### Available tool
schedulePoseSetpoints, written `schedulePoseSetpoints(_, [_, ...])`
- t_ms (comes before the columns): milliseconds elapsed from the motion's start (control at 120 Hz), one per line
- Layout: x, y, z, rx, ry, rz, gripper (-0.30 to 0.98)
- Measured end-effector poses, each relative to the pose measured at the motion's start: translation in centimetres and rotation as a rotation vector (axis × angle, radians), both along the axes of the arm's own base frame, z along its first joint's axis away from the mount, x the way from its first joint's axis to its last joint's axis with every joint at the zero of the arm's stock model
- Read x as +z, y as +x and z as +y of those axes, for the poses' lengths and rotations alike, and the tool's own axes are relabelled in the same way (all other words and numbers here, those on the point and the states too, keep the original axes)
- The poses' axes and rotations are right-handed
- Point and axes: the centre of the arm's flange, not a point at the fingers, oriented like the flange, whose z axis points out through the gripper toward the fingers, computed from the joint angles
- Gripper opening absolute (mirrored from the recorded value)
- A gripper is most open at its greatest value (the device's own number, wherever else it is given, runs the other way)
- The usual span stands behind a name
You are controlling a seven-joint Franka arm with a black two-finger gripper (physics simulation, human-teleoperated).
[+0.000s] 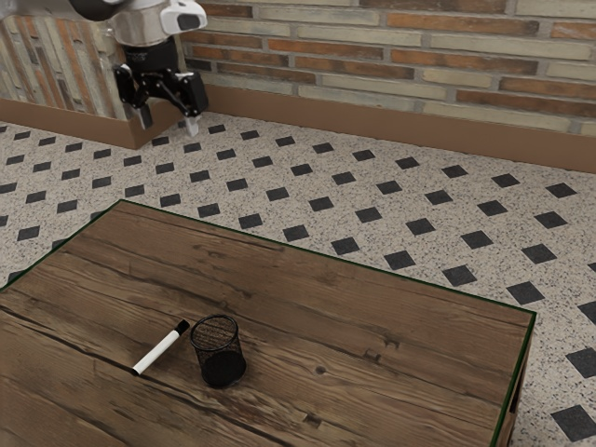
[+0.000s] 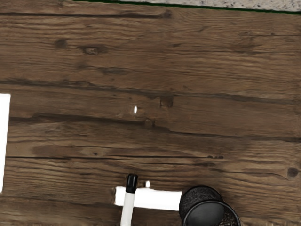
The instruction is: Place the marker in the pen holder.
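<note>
Pen holder (image 1: pixel 223 368) stands beside the marker (image 1: pixel 156 352); the exterior view adds the claw (image 1: pixel 169 124), spread open.

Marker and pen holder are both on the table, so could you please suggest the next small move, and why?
I would probably move the open pincer toward the black-capped marker, staying high for now: the marker lies on the wooden table beside the upright mesh pen holder, while the pincer hangs empty, well away from both.
</note>
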Motion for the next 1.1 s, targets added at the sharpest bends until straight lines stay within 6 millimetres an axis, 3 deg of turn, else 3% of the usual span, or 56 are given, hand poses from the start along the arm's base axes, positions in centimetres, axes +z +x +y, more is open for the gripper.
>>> schedulePoseSetpoints(183, [0.5, -0.6, -0.2, 0.015, 0.003, 0.008, 0.69])
schedulePoseSetpoints(233, [-0.6, -2.3, 0.2, 0.025, 0.004, 0.030, 0.69])
schedulePoseSetpoints(300, [-3.5, -5.3, 0.8, 0.040, 0.010, 0.074, 0.69])
schedulePoseSetpoints(408, [-11.5, -8.4, 1.1, 0.050, 0.022, 0.169, 0.69])
schedulePoseSetpoints(475, [-16.7, -9.6, 2.0, 0.062, 0.036, 0.217, 0.69])
schedulePoseSetpoints(608, [-23.3, -10.5, 2.1, 0.062, 0.046, 0.233, 0.69])
schedulePoseSetpoints(700, [-26.2, -10.7, 2.0, 0.038, 0.045, 0.201, 0.69])
schedulePoseSetpoints(800, [-29.7, -12.3, 2.5, 0.019, 0.035, 0.185, 0.69])
schedulePoseSetpoints(900, [-31.3, -13.6, 3.0, 0.005, 0.026, 0.156, 0.69])
schedulePoseSetpoints(1100, [-34.2, -13.2, 2.9, -0.044, 0.025, 0.124, 0.69])
